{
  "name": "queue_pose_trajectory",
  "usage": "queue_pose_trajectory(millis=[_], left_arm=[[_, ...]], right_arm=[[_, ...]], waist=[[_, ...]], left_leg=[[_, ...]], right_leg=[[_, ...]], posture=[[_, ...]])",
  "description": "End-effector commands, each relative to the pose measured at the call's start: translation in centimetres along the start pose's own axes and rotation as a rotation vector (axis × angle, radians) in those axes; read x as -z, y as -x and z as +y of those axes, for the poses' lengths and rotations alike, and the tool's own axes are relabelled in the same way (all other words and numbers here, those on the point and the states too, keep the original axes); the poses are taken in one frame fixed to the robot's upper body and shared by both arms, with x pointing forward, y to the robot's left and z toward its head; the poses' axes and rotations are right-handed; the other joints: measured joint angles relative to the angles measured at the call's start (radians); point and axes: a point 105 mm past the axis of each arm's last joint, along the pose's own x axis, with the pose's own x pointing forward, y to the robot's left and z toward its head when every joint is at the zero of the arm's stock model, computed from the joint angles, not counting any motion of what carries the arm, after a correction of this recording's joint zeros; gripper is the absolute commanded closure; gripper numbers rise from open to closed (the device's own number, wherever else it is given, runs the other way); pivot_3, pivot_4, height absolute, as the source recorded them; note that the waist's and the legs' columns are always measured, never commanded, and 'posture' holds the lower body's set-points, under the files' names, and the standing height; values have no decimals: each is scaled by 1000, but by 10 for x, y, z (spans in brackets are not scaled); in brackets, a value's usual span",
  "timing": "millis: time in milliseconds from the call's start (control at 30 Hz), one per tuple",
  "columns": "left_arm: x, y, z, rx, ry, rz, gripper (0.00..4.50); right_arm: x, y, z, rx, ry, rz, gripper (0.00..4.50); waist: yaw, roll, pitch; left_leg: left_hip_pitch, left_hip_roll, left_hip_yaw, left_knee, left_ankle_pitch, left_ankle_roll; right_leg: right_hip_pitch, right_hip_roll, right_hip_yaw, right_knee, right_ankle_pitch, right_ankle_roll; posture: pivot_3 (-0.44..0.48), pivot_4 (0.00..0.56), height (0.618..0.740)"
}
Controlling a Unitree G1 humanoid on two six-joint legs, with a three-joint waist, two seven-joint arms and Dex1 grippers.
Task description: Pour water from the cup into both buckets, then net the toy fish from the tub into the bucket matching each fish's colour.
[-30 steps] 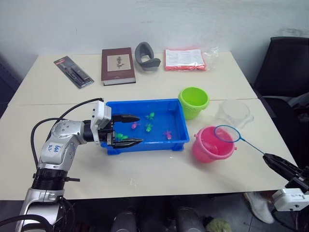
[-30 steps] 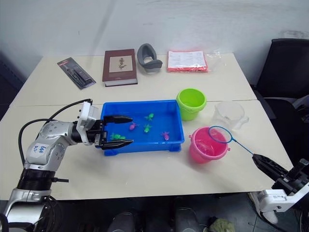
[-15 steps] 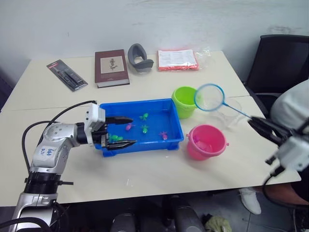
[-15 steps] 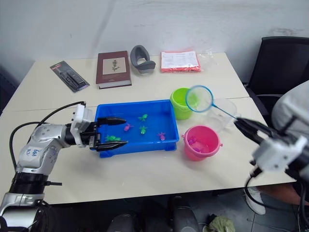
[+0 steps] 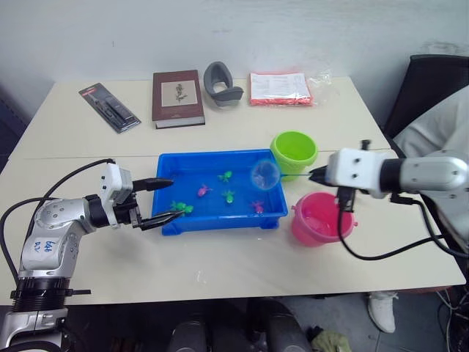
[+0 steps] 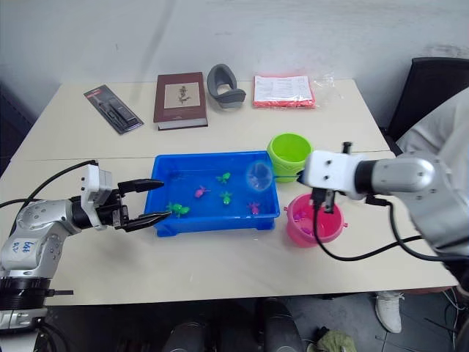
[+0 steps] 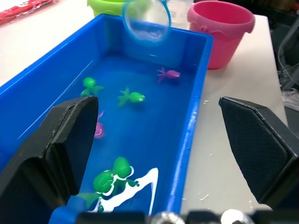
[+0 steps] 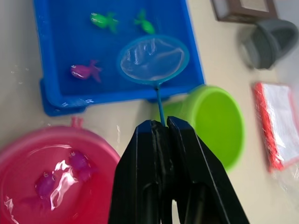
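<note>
Here the right claw (image 8: 159,128) pinches the net's (image 5: 264,174) thin handle, holding the hoop above the right end of the blue tub (image 5: 272,215). The left claw (image 5: 163,199) is spread wide at the tub's left end, beside a green fish (image 5: 179,208); two pink fish (image 8: 60,177) lie in the pink bucket (image 5: 320,220).

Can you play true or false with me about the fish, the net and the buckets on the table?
1. The small round net with the light blue rim is over the shallow bright blue plastic tub. True.
2. The pink plastic bucket has no fish in it. False: two pink toy fish lie in its water.
3. The right gripper is shut on the net's thin handle. True.
4. The left gripper holds a green fish. False: it is open at the tub's end, holding nothing.
5. The lime green plastic bucket stands inside the tub. False: it stands on the table beside it.
</note>
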Motion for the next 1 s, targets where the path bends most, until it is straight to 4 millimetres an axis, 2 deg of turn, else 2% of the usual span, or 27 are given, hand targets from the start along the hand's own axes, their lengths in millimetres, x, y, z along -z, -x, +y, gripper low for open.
queue_pose_trajectory(millis=[33, 200, 300, 433, 567, 767, 1000], left_arm=[[-4, 6, 2, -19, -34, -10, 55], [-3, 2, 1, -13, -27, -20, 55], [-4, -2, 0, -4, -25, -30, 55], [-6, -7, -3, 7, -28, -38, 55], [-7, -9, -3, 1, -33, -42, 55], [-10, -10, -3, -8, -36, -44, 55], [-17, -10, -2, -30, -44, -58, 55]], right_arm=[[4, -10, -11, 35, 135, 64, 4500], [0, -19, -29, 12, 384, 132, 4500], [-1, -18, -30, -68, 463, 163, 4500], [-14, -20, -24, -139, 520, 130, 4500], [-16, -18, -15, -223, 504, 110, 4500], [-9, -15, -15, -254, 453, 133, 4500], [-7, -20, -5, -300, 202, 55, 4500]], waist=[[0, 0, 0], [-9, 0, 0], [-11, 0, 0], [-10, 0, 0], [-11, 0, 0], [-11, 0, 0], [-10, 0, 0]], left_leg=[[0, 0, 0, 0, 0, 0], [0, 0, 1, 0, 0, 0], [0, 0, 1, 0, -1, 0], [0, 0, 1, 1, -1, 0], [0, 0, 1, 1, -1, 0], [1, 0, 1, 1, -1, 0], [1, 0, 1, 1, -1, 0]], right_leg=[[0, 0, 0, 0, 0, 0], [0, 0, 0, 0, 0, 1], [0, 0, 0, 0, 0, 0], [0, 0, 0, 1, 0, 0], [0, 0, 0, 1, 0, 0], [0, 0, 0, 2, 0, 0], [0, 0, 0, 2, 0, 0]], posture=[[0, 150, 740], [0, 150, 740], [0, 150, 740], [0, 150, 740], [0, 150, 740], [0, 150, 740], [0, 150, 740]])
